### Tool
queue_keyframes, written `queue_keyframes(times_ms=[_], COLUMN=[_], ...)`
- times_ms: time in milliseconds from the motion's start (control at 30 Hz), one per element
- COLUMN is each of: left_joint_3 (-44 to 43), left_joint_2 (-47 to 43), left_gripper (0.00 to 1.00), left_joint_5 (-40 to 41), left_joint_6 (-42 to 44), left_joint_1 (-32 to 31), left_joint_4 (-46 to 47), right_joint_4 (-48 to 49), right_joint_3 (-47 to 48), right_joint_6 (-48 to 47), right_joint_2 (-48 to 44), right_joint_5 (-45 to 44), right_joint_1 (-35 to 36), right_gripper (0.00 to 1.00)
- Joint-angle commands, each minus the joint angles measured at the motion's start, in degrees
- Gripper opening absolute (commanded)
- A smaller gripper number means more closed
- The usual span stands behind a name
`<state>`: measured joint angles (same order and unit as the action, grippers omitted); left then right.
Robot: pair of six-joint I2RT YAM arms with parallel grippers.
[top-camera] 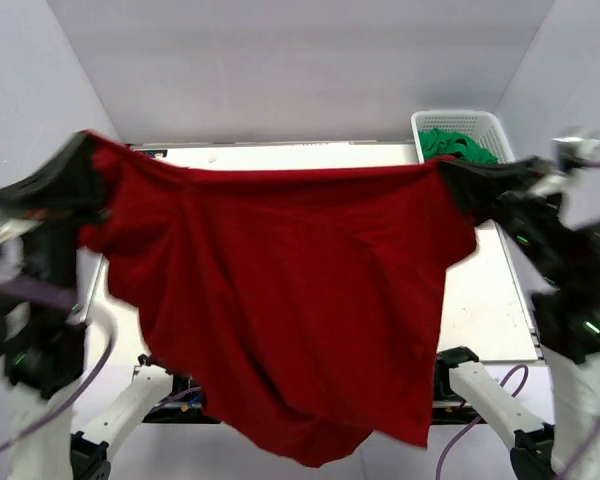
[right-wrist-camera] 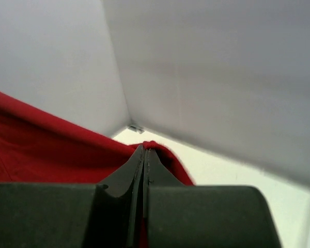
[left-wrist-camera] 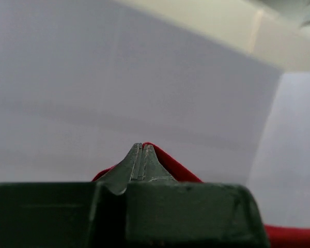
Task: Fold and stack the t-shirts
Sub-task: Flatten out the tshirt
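Red t-shirt hangs stretched between left claw and right claw

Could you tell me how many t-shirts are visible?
2 at least: red t-shirt held between left gripper and right gripper; green cloth in the basket may hide more.

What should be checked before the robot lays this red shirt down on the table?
1. Left hand gripping the red shirt: ok, fingers shut with cloth pinched between them.
2. Right hand gripping it too: ok, shut on cloth.
3. Top edge stretched between the two hands: ok, nearly straight.
4. Shirt hanging smooth: not ok, the lower part is bunched and folded.
5. Table free underneath: cannot tell, the shirt hides most of it.
6. Green shirts out of the way: ok, they sit in the white basket at the far right corner.
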<state>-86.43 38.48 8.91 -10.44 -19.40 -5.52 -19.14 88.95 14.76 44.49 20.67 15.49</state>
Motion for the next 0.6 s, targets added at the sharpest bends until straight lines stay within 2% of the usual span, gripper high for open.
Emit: queue_keyframes(times_ms=[0,100,167,300,400,433,500,533,567], left_joint_3=[8.01,16.89,22.08,26.21,26.84,26.15,23.44,22.28,21.06], left_joint_2=[4.15,6.60,9.58,22.23,33.21,38.29,42.89,45.00,47.11], left_gripper=[0.00,0.00,0.00,0.00,0.00,0.00,0.00,0.00,0.00], left_joint_5=[8.03,14.44,16.66,18.60,21.33,22.02,22.03,22.03,22.03], left_joint_6=[-2.48,-4.15,-6.50,-10.82,-13.02,-13.64,-13.65,-13.65,-13.65], left_joint_1=[0.50,-0.03,0.67,0.68,1.29,1.29,1.99,2.60,2.61], left_joint_4=[2.79,4.89,4.90,3.06,5.51,6.48,7.54,7.54,7.54], right_joint_4=[10.86,15.53,15.53,20.08,20.81,20.54,17.66,15.81,14.58], right_joint_3=[-14.24,-24.38,-26.45,-30.06,-26.73,-21.85,-17.69,-11.23,-9.25], right_joint_6=[5.18,8.17,8.35,8.53,7.65,5.39,3.96,2.48,2.29], right_joint_2=[0.08,2.51,5.50,19.80,32.04,36.94,44.43,51.50,53.66], right_joint_5=[-7.03,-12.13,-12.93,-11.27,-10.21,-9.68,-9.24,-8.54,-8.54], right_joint_1=[-0.19,-0.19,-0.19,-0.20,-0.37,-0.54,-0.54,-0.63,-0.63], right_gripper=[0.00,0.00,0.00,0.00,0.00,0.00,0.00,0.00,0.00])
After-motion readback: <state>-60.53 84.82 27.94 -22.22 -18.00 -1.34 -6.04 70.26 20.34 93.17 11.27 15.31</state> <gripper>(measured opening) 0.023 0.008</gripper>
